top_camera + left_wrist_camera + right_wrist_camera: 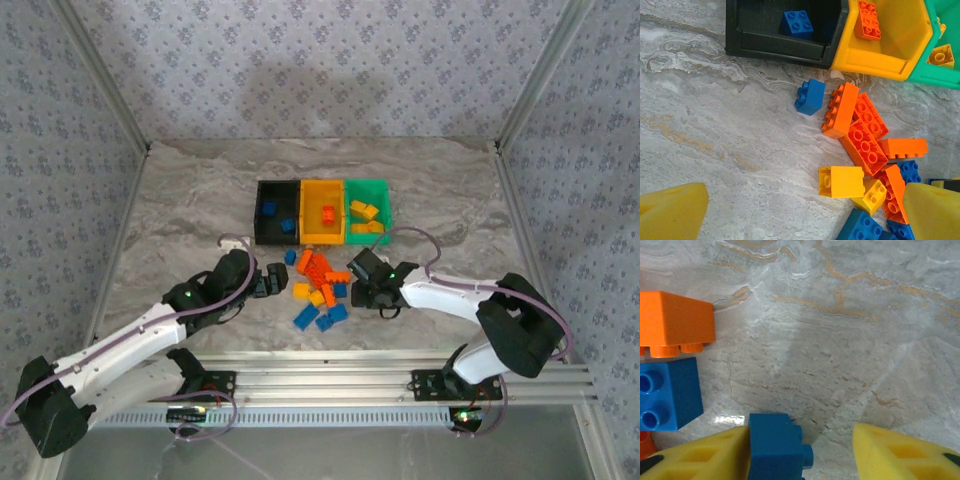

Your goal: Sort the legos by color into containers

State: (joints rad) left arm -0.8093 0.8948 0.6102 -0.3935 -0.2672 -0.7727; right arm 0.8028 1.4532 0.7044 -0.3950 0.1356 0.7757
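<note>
Together toward the back of the counter (180,200), three containers are sitting joined in a row. The black bin (262,192) is holding two blue bricks (269,209), the yellow-orange bin (309,212) is holding one red-orange brick (327,214), and the green bin (371,187) is holding yellow bricks (364,210).

The loose legos (320,290) are lying in a mixed heap just in front of the bins. The left end effector (272,281) is hovering at the heap's left edge with its jaws spread wide and nothing between them. The right end effector (801,440) is standing open at the heap's right edge, with a dark blue brick (775,450) touching one pad (700,457) and a gap to the other.

The counter is showing a grey, tan-veined marble pattern. Wallpaper (320,70) with a small floral print is lining the enclosure, and metal frame posts (100,75) are running up the corners.
</note>
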